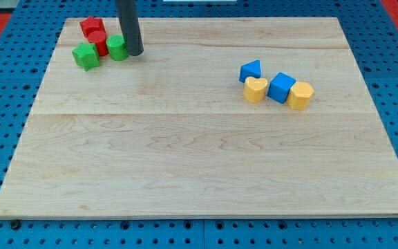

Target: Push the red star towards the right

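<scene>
A cluster of blocks sits at the view's top left. It holds a red star (91, 27), a second red block (100, 43), a green star (86, 55) and a green round block (117, 48). The dark rod comes down from the view's top edge, and my tip (135, 52) rests on the board just right of the green round block, touching or nearly touching it. The red star lies up and to the left of my tip, behind the other red block and the green round block.
At the view's right, a blue triangle (251, 70), a yellow heart (256, 89), a blue cube (281, 88) and a yellow block (300, 95) lie together. The wooden board (199, 159) sits on a blue perforated table.
</scene>
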You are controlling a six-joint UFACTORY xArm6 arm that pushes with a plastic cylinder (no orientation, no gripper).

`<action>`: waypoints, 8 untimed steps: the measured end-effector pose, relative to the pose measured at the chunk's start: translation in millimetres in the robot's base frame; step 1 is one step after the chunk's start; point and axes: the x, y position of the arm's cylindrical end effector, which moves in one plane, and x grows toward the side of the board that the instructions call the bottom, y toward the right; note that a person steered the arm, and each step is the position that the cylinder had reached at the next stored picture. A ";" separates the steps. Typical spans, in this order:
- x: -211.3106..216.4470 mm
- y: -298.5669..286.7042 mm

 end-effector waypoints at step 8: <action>-24.8 -154.0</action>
